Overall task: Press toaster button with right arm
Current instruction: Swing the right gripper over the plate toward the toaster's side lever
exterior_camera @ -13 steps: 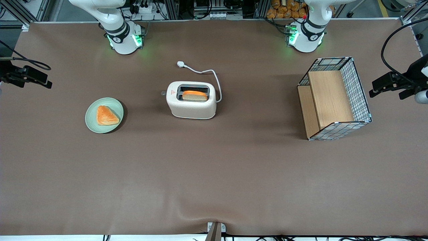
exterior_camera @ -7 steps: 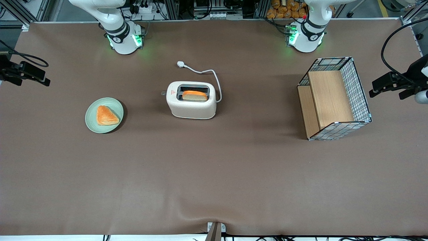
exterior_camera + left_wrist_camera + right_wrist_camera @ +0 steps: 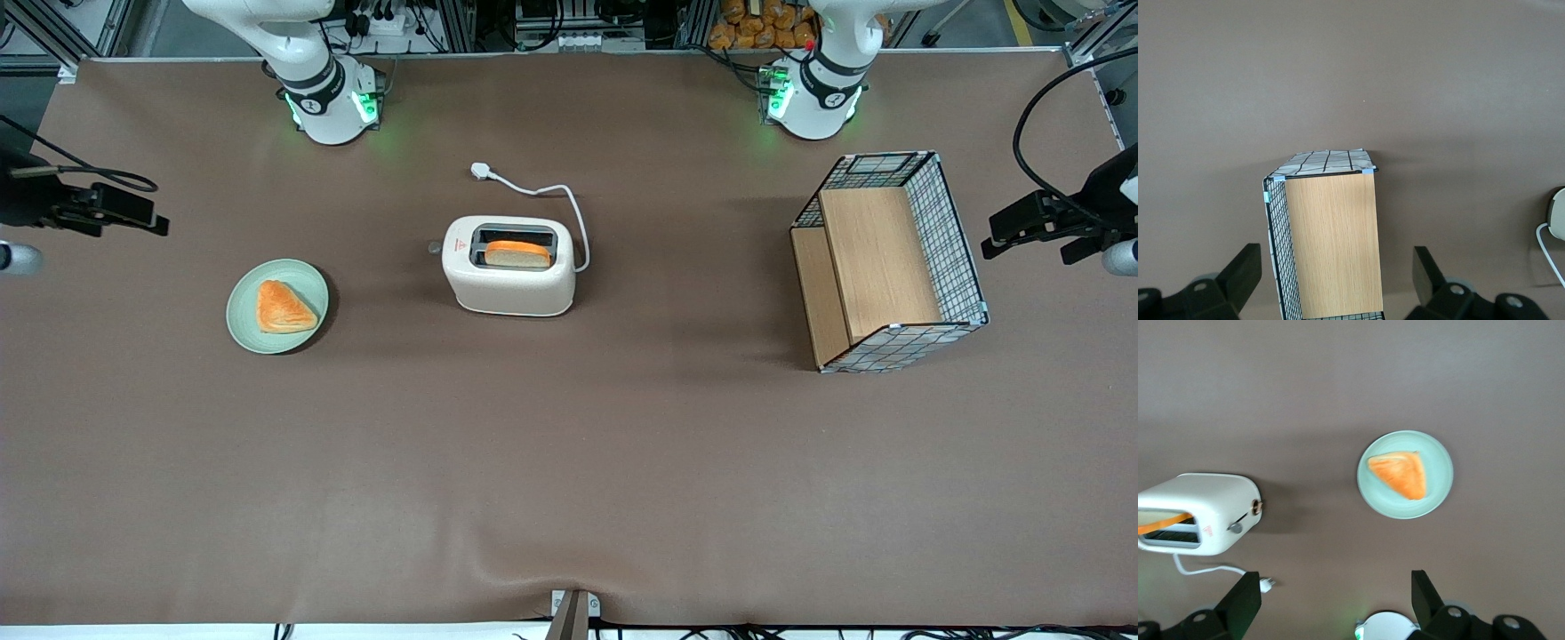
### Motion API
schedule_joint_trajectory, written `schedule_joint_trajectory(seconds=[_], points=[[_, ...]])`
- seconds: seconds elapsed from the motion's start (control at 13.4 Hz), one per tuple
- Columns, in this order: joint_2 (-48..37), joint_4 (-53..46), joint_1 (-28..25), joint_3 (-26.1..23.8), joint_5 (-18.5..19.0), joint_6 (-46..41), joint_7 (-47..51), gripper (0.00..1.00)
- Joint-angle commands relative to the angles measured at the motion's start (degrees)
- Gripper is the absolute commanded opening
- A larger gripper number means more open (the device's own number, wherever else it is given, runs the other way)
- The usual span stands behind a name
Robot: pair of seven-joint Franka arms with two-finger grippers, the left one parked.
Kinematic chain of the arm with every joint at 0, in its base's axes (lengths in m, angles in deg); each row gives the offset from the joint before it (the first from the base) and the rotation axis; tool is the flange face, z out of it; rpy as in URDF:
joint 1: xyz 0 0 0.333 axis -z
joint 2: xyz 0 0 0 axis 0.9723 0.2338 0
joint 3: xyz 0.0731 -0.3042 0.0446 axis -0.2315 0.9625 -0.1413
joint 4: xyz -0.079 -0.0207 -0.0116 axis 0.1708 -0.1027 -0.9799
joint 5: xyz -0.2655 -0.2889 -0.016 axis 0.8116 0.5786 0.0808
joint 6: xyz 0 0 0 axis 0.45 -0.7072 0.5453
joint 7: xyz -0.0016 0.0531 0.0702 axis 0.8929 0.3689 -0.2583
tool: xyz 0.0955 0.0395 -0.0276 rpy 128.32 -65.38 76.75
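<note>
End effector (image 3: pixel 1331 597): the right arm's black two-finger tool; in the front view (image 3: pixel 120 213) it hangs above the worktop edge at the working arm's end, holding nothing, its two fingers (image 3: pixel 1241 603) spread wide apart.
Right arm (image 3: pixel 302 53): white jointed arm whose base, lit green, stands on the worktop farther from the front camera than the plate.
Toaster (image 3: pixel 509 267): cream-white rounded box, upright on the worktop, well apart from the end effector, toward the parked arm's end; a red triangle mark sits on its top at the end facing the end effector.
Toaster button (image 3: pixel 434 248): small grey tab projecting from the toaster's end that faces the end effector; untouched, well apart from the fingers; also seen from the right wrist (image 3: pixel 1236 528).
Bread slice (image 3: pixel 517 254): orange-crusted slice standing in the toaster's dark top slot.
Cord and plug (image 3: pixel 569 206): white, curving from the toaster's end turned away from the end effector to a plug lying on the worktop.
Plate (image 3: pixel 298 274): pale green, between the end effector and the toaster, nearer to the end effector; carries a triangular pastry (image 3: pixel 283 308).
Wire basket (image 3: pixel 956 249): with wooden panels, toward the parked arm's end.
Worktop (image 3: pixel 569 462): brown, matte.
</note>
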Motion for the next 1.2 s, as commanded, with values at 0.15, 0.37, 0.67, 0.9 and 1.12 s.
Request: schedule_joint_trajectory(seconds=[0.15,0.37,0.67,0.9,1.12], points=[[1.4,2.4,-1.4,0.0,-4.0,-1.1,1.3,1.0],[3.0,5.4,-1.9,0.0,-10.5,-1.2,1.3,1.0],[3.6,11.3,-8.6,0.1,-16.1,-0.7,1.3,1.0],[3.7,12.7,-14.4,0.1,-16.1,-0.3,3.1,1.0],[3.2,14.4,-14.4,0.1,-16.1,-2.6,3.1,1.0]])
